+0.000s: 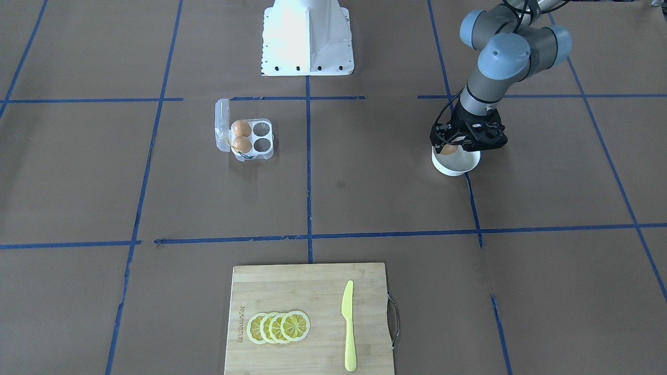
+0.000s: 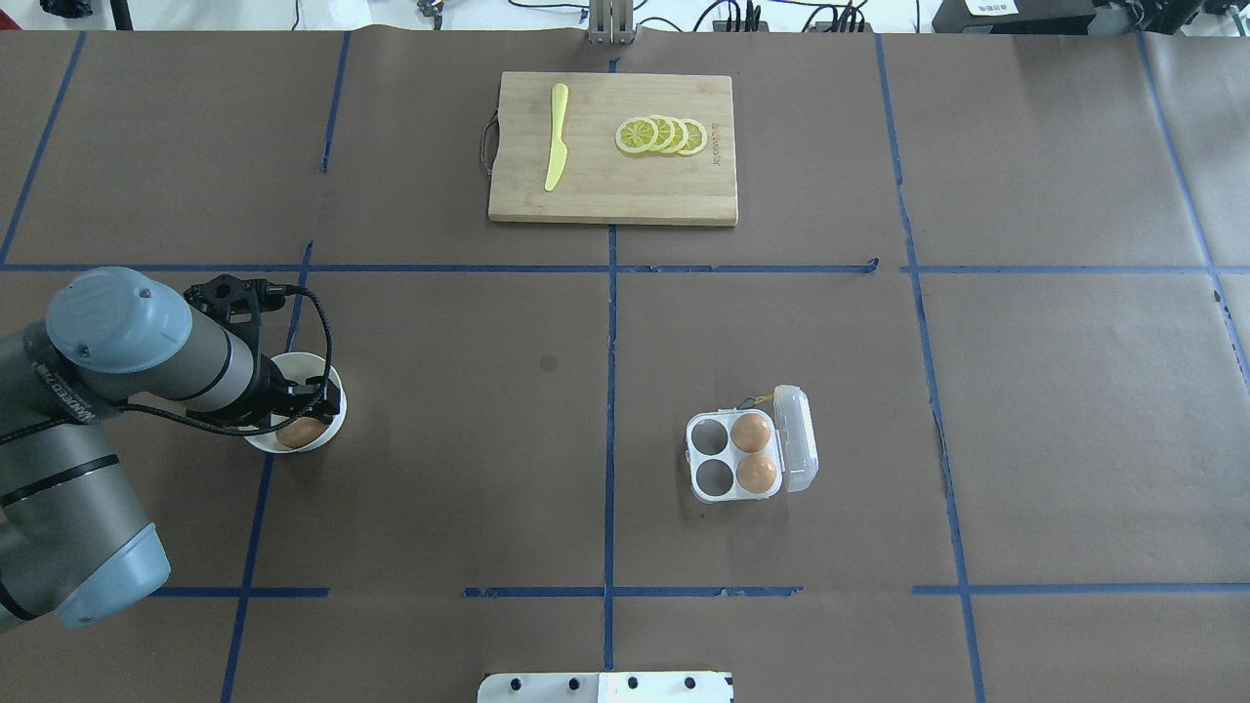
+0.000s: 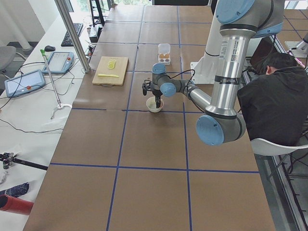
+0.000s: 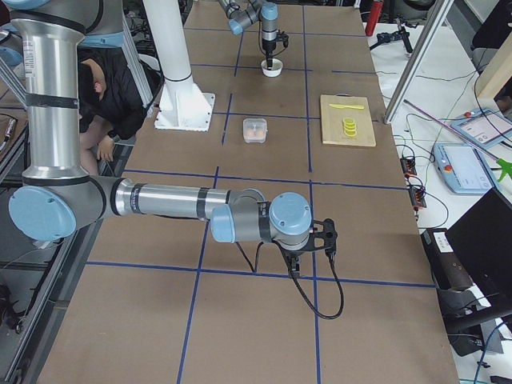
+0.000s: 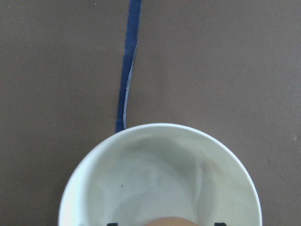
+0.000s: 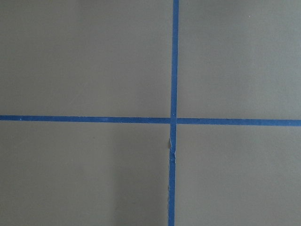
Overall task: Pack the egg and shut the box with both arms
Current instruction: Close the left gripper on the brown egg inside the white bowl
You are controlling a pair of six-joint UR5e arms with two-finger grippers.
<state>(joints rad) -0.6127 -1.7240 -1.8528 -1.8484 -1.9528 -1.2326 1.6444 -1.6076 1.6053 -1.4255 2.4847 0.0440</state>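
Egg (image 2: 301, 432) in bowl (image 1: 456, 166), well left of box (image 2: 705, 488) with two eggs (image 2: 751, 432); cutting board (image 2: 605, 195) beyond.

The table (image 2: 439, 439) is big and brown, with blue tape lines (image 2: 610, 391) that make squares on it. A wooden board (image 2: 605, 186) lies at the far edge (the side away from the robot). A white bowl (image 1: 456, 165) sits on one blue line — over on the robot's left. The clear box (image 2: 796, 439) sits near the middle with its lid open — well apart from the bowl. A white base block (image 1: 306, 39) stands at the robot's edge.
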